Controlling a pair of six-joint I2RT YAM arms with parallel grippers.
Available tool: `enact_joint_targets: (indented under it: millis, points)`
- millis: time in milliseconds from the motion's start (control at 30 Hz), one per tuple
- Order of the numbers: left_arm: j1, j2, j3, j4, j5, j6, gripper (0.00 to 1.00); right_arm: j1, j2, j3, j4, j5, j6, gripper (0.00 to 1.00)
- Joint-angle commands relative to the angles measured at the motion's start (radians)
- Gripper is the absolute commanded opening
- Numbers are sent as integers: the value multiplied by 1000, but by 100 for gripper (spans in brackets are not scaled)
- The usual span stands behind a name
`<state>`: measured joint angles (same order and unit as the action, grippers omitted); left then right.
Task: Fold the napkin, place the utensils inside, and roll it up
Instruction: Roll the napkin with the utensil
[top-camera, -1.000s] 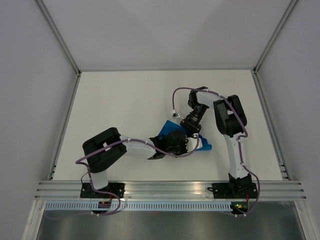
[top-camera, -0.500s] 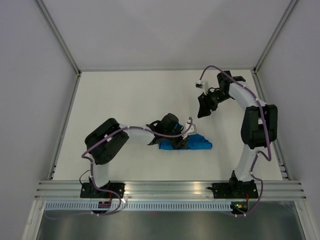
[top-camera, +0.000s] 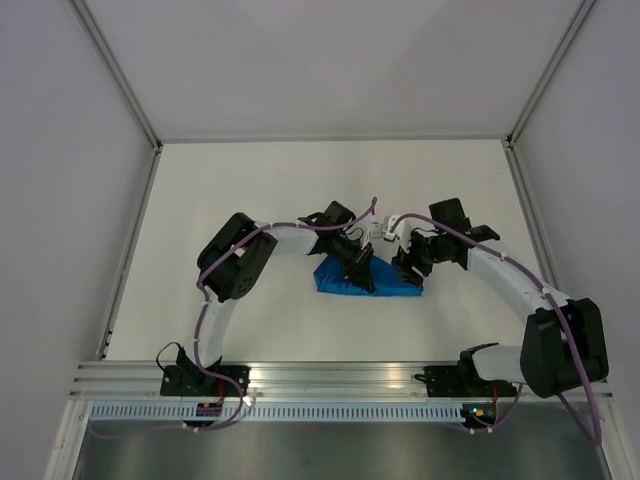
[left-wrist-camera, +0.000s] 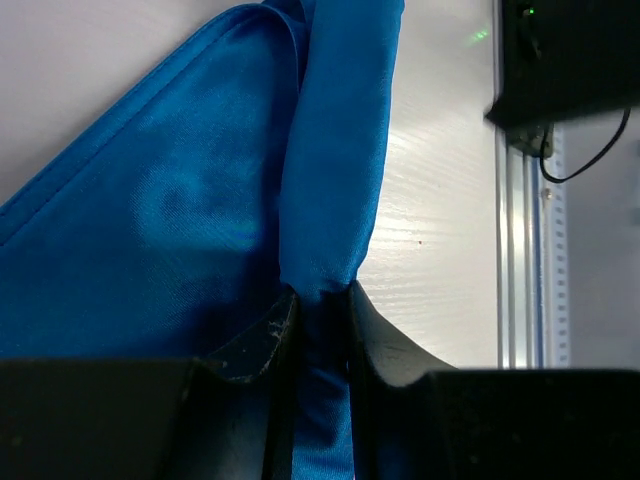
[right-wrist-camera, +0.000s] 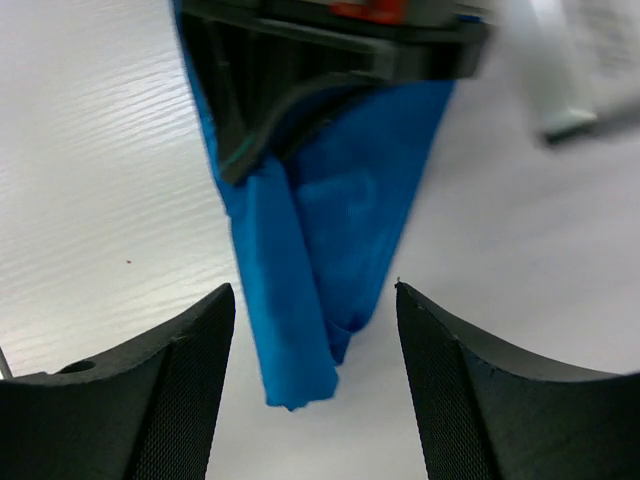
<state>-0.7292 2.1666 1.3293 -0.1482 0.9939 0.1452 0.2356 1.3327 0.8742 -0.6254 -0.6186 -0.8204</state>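
Observation:
The blue napkin lies bunched in a long bundle at the middle of the table. My left gripper reaches in from the far side and is shut on a fold of it; in the left wrist view the cloth is pinched between the fingers. My right gripper is open at the napkin's right end. In the right wrist view the cloth's end hangs between the open fingers without touching them. The left gripper shows there at the top. No utensils are visible; they are hidden or out of view.
The white table is enclosed by grey walls at the left, right and back. An aluminium rail runs along the near edge and also shows in the left wrist view, beside a black arm base.
The right arm swung away to the far right, then came back to the napkin's right end. The left arm kept hold of the napkin and turned to reach in from the far side.

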Motion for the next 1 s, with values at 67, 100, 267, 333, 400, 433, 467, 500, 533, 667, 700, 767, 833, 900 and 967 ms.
enact_joint_targets:
  millis: [67, 100, 267, 333, 400, 433, 467, 500, 533, 667, 700, 767, 833, 900, 967]
  points:
    - [28, 113, 37, -177, 25, -22, 2, 188, -111, -145, 190, 164, -37, 72]
    - [31, 131, 54, -182, 37, -29, 2, 236, -115, -176, 202, 186, -36, 72]
    - [39, 165, 99, -211, 49, -45, 2, 358, -110, -274, 318, 344, -30, 72]
    - [39, 174, 110, -214, 51, -50, 2, 404, -98, -299, 368, 405, -31, 72]
    - [40, 177, 119, -218, 51, -55, 2, 441, -89, -322, 406, 436, -29, 72]
    - [40, 180, 122, -220, 51, -55, 2, 452, -78, -328, 417, 447, -29, 72]
    - [40, 180, 123, -221, 51, -55, 2, 459, -72, -343, 432, 477, -26, 72]
    - [40, 182, 128, -228, 51, -55, 2, 473, -66, -349, 467, 494, -20, 71]
    - [40, 180, 127, -229, 51, -52, 2, 479, -49, -354, 481, 513, -17, 68]
    - [42, 179, 134, -243, 49, -45, 2, 492, -20, -353, 498, 534, -8, 57]
    - [43, 179, 136, -244, 54, -44, 2, 490, -17, -353, 497, 536, -6, 54]
    - [45, 174, 139, -248, 51, -44, 4, 490, -9, -351, 492, 536, -5, 41]
    - [51, 161, 139, -251, 31, -42, 11, 490, -3, -348, 478, 533, -5, 30]
    - [57, 130, 146, -251, 16, -48, 20, 490, 3, -337, 448, 527, 0, 27]
    - [62, 101, 157, -241, -23, -56, 31, 490, 25, -313, 415, 504, 6, 24]
